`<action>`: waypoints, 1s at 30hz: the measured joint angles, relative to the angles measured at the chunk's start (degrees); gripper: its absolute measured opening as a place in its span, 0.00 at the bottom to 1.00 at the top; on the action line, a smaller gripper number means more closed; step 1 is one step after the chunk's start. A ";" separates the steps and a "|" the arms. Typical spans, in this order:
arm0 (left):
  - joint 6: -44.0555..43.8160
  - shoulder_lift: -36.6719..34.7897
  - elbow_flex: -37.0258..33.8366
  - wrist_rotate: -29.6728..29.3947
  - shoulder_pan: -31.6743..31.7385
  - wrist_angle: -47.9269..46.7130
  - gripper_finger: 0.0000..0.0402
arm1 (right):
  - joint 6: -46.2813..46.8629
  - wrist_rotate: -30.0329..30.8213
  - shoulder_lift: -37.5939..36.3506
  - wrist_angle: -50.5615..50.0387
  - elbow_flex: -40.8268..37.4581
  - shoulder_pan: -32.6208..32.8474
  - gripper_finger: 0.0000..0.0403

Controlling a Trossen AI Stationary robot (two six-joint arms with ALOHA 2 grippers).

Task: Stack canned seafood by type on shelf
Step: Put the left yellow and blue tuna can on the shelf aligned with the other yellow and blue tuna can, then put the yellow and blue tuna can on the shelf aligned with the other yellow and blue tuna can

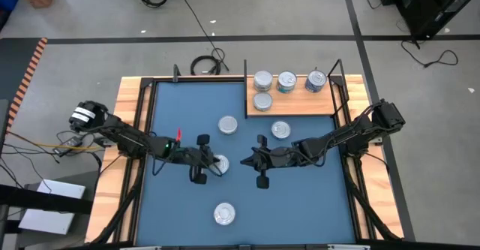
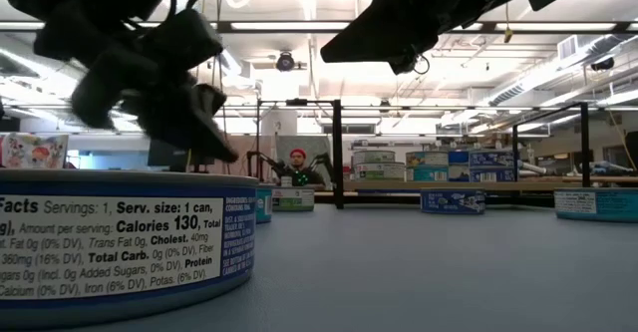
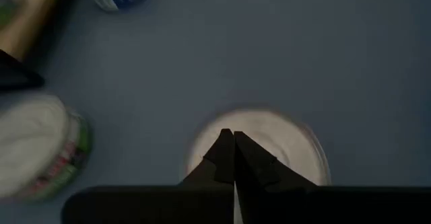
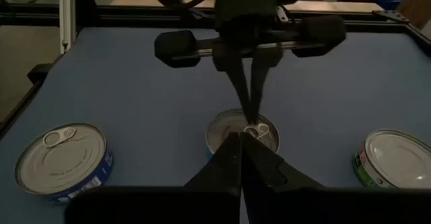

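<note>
At frame centre, high view: left gripper, fingers closed, tips over a centre tin. Right gripper closed, just beside. Shelf, upper right, bears four stacks of tins; others lie loose on blue mat.

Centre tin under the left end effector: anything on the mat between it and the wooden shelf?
Yes. From the silver-lidded round tin under the shut left end effector, two loose tins lie toward the light-brown wooden shelf.
</note>
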 joint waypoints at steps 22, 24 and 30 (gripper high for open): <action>-0.73 -6.02 -14.82 3.88 1.98 26.53 0.00 | -3.80 -2.93 6.53 -3.64 8.76 -0.72 0.06; -1.33 -6.53 -16.14 5.60 2.51 29.57 0.00 | -5.06 -2.88 9.36 -7.16 13.01 -0.70 0.06; -1.36 -7.77 -21.14 9.10 3.71 36.19 0.00 | -8.45 -2.91 16.16 -20.96 25.60 -1.58 0.11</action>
